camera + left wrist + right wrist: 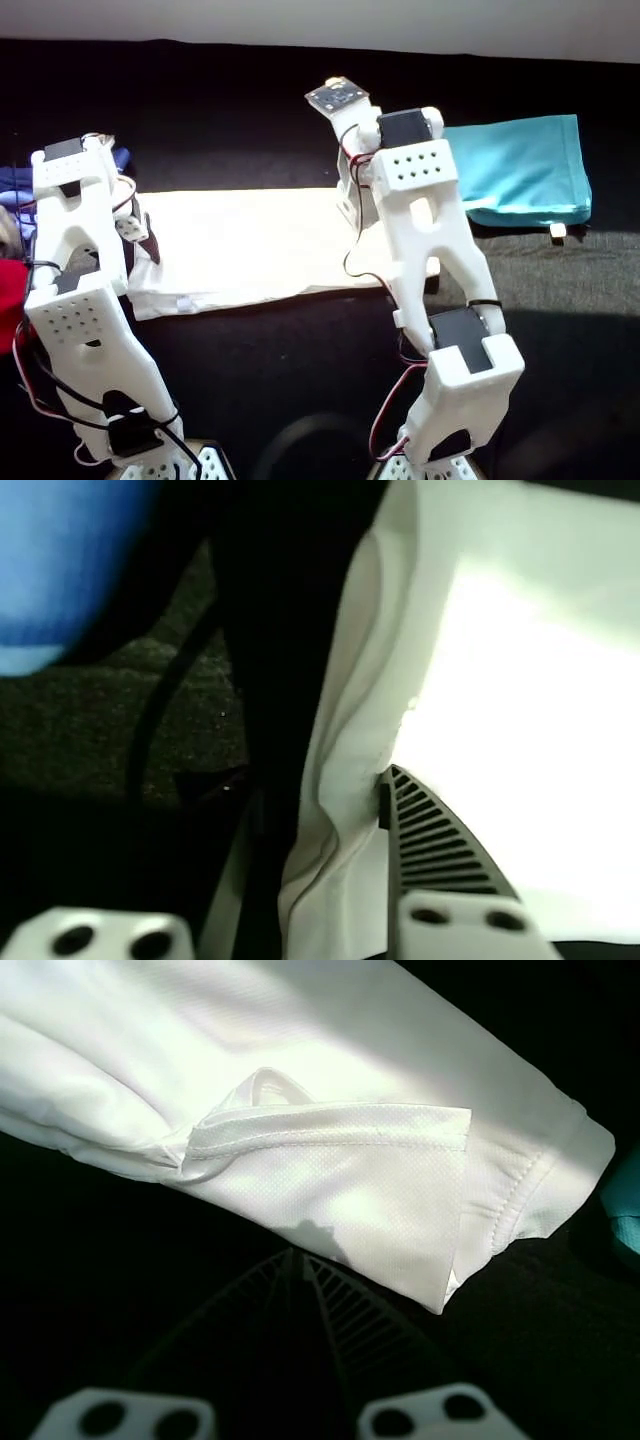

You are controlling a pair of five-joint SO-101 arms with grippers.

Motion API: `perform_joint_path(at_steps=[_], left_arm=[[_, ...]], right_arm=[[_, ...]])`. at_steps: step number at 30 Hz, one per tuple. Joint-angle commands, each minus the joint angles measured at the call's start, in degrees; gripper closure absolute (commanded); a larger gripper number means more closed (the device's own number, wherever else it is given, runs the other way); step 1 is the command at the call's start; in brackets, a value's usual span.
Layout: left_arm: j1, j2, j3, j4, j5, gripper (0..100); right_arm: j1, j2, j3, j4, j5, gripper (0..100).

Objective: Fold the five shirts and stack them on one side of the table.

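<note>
One folded teal shirt (520,170) lies beyond the right gripper (300,1258), whose jaws are closed on nothing, their tips just short of the white shirt (250,245). The left gripper (345,790) is closing on that shirt's opposite edge. I judge it half-folded, with blue cloth (12,182) and red cloth (8,300) behind the left jaws still to fold.

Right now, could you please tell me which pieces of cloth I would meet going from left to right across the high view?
red cloth at the left edge → white shirt → teal shirt
</note>
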Motion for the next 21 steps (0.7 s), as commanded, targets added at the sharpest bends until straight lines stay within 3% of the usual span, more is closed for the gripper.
perform_joint_path(at_steps=[1,3,11,16,21], left_arm=[[3.3,0.6,-0.3,0.5,0.3,94],[3.2,0.6,-0.4,1.3,0.3,100],[-5.6,-0.1,-1.6,3.0,-0.8,99],[-13.0,-0.1,-8.1,7.7,-4.9,99],[-14.7,-0.1,-17.4,15.3,-6.0,99]], right_arm=[[0.6,-8.7,-0.7,0.2,0.0,99.1],[0.7,-12.7,-0.2,0.2,0.0,99.1],[4.0,-22.5,9.1,2.3,0.0,99.1],[6.7,-32.5,22.8,-4.4,0.0,99.1],[9.2,-41.3,45.1,-17.9,0.0,99.1]])
